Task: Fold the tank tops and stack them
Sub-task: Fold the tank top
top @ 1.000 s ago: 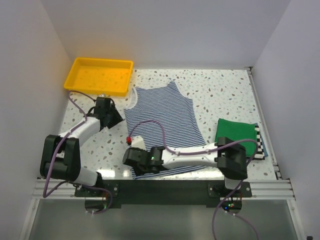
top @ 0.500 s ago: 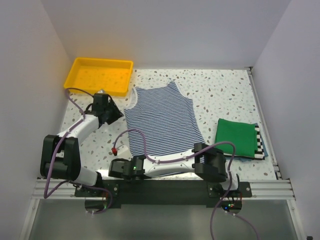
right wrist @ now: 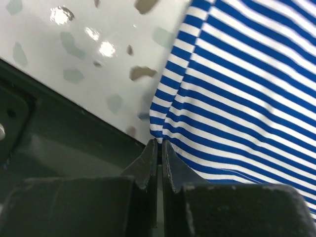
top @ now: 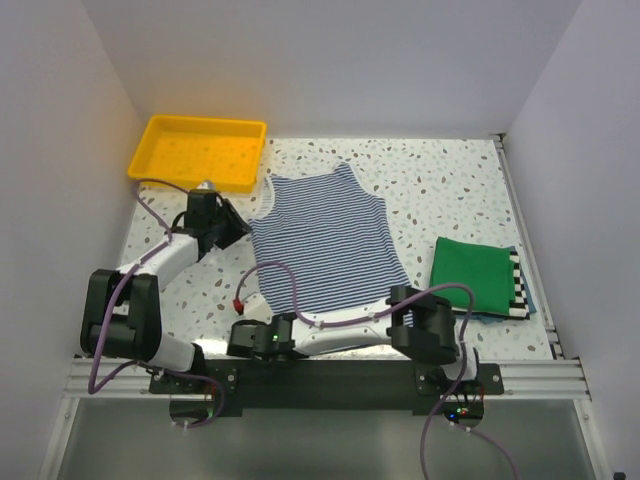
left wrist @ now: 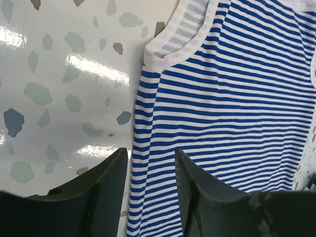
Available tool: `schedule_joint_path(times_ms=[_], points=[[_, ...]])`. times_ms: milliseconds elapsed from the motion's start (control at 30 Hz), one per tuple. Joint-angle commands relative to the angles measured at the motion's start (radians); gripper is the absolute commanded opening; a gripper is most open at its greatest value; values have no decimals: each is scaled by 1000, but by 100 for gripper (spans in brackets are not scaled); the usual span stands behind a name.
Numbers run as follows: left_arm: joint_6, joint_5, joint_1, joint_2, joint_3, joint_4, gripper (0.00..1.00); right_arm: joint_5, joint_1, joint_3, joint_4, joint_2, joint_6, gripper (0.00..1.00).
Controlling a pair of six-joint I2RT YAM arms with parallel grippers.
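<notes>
Done, 3 o'clock: green tank top (top: 470, 268) folded atop black-and-white tank top (top: 517, 285). Left for you: blue-striped tank top (top: 325, 240), flat mid-tabletop (top: 440, 190). Your right gripper (right wrist: 159, 142) pinches its 7 o'clock hem corner; your left gripper (left wrist: 150, 155), half-open, straddles its 9 o'clock edge.

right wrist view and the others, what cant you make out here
1. Right wrist: whether the right gripper pinches the blue-and-white striped top; its shut fingertips hide the corner.
2. Top view: that top's near hem, hidden under the right arm.
3. Top view: most of the black-and-white striped top, covered by the green top.
</notes>
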Motion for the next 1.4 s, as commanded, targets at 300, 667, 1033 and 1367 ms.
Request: schedule_joint_path(times_ms=[300, 667, 1033, 1367], points=[[-18, 49, 4, 61, -87, 259, 54, -142, -67, -198, 89, -348, -69, 0], [-24, -8, -4, 250, -4, 280, 42, -168, -65, -235, 86, -394, -35, 0], [2, -97, -7, 235, 35, 170, 0, -228, -45, -330, 152, -440, -7, 0], [61, -355, -1, 117, 141, -42, 0, -334, 21, -140, 207, -247, -53, 0]])
